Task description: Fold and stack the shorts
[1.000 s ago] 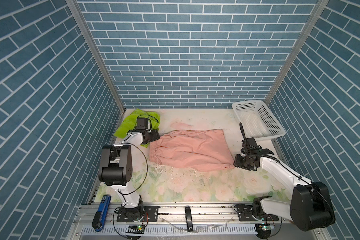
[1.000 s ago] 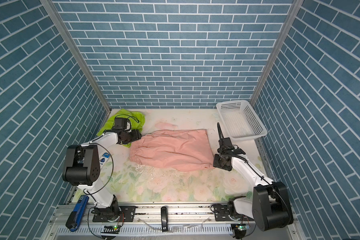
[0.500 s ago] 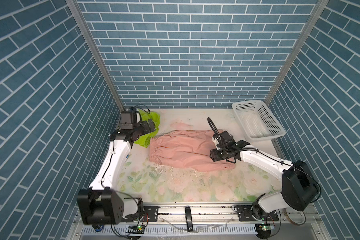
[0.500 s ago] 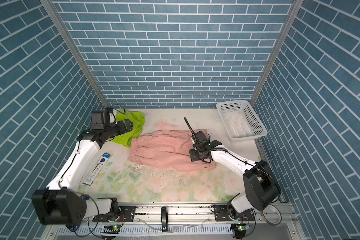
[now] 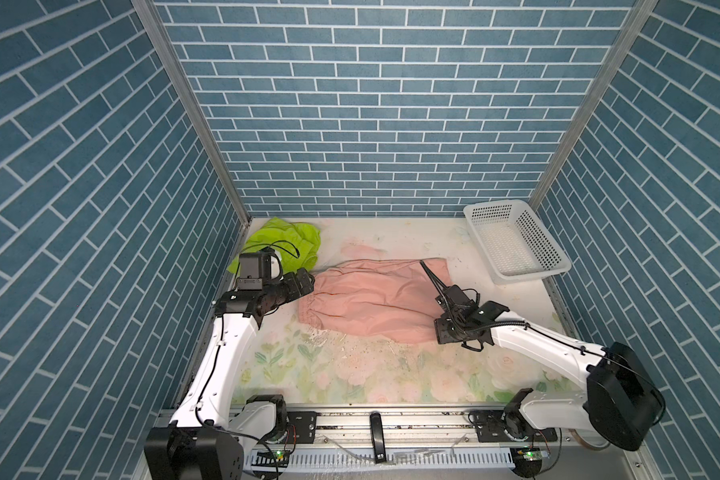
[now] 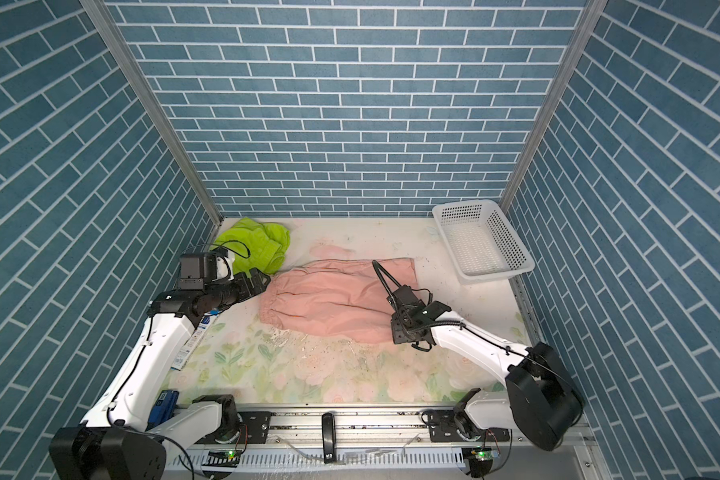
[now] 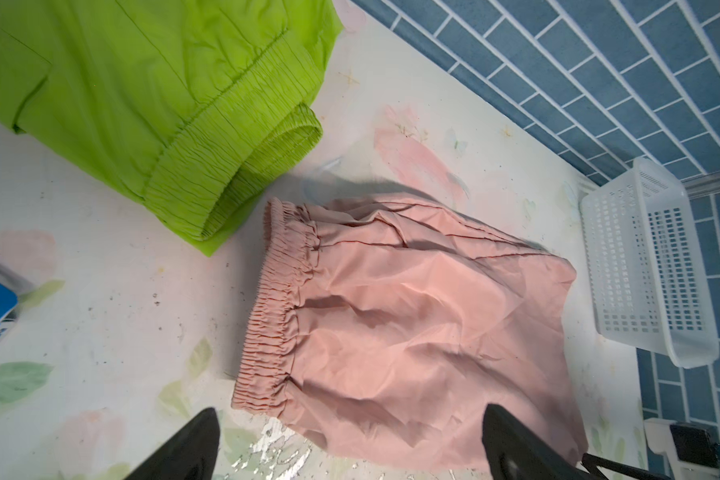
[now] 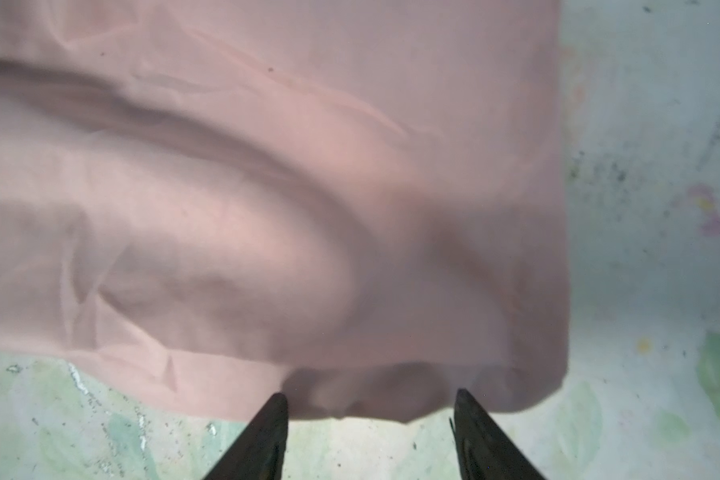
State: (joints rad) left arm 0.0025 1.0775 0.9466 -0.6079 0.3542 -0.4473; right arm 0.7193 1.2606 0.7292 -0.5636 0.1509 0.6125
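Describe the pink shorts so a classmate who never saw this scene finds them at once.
Start at the floral tabletop. Near its middle lie the pink shorts, spread flat. Unlike the green shorts bunched in the far left corner, they are salmon.

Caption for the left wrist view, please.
Open left gripper near pink shorts, green shorts beside them, white basket apart.

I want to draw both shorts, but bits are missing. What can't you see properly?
Green shorts: both top views, the left arm's wrist camera covers their near side; the left wrist view cuts them off.
Pink shorts: both top views, the right claw covers one near corner; the right wrist view is blurry.
Blue-and-white thing: a top view, partly under the left arm; its print is too small.
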